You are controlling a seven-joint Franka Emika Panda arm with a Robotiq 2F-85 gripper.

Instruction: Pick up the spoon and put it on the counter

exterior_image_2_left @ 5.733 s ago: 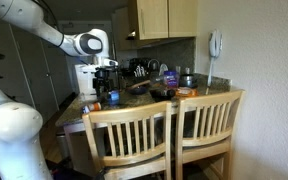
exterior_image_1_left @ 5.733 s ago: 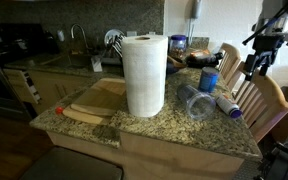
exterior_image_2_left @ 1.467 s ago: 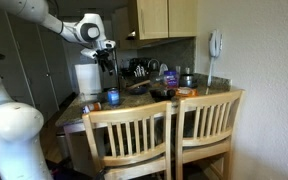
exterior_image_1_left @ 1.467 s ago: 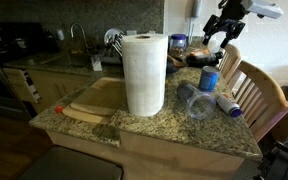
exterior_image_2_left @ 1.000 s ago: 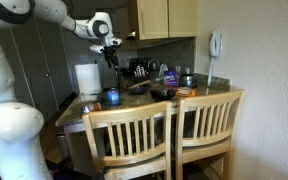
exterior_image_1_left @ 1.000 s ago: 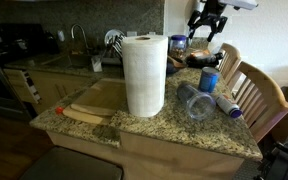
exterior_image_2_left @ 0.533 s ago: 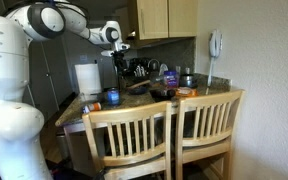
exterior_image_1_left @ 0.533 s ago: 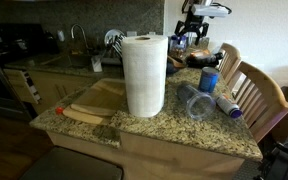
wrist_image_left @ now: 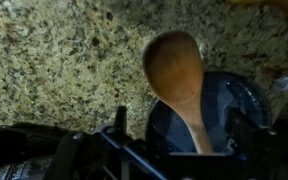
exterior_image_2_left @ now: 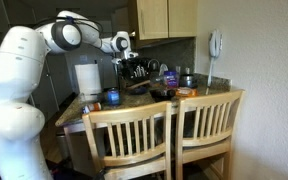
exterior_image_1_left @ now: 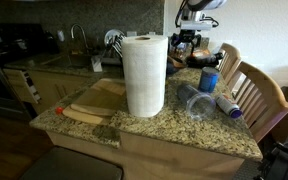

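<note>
Hovering over the back of the speckled tan-grey granite counter (exterior_image_1_left: 174, 125), the black claw (exterior_image_1_left: 186, 40) hangs near the backsplash in both exterior views (exterior_image_2_left: 134, 66); its fingers are spread fully open and it grips nothing; wrist view shows a light wooden spoon (wrist_image_left: 179, 85) standing bowl-up in a round dark blue holder (wrist_image_left: 234, 100), handle running down inside, granite backsplash (wrist_image_left: 74, 70) behind; dark wire rack parts (wrist_image_left: 84, 150) blurred in the foreground; tall white paper towel roll (exterior_image_1_left: 144, 75) stands mid-counter, pale wooden cutting board (exterior_image_1_left: 94, 100) beside it; clear plastic cup (exterior_image_1_left: 193, 101) lies tipped near a blue-capped bottle (exterior_image_1_left: 227, 104).
</note>
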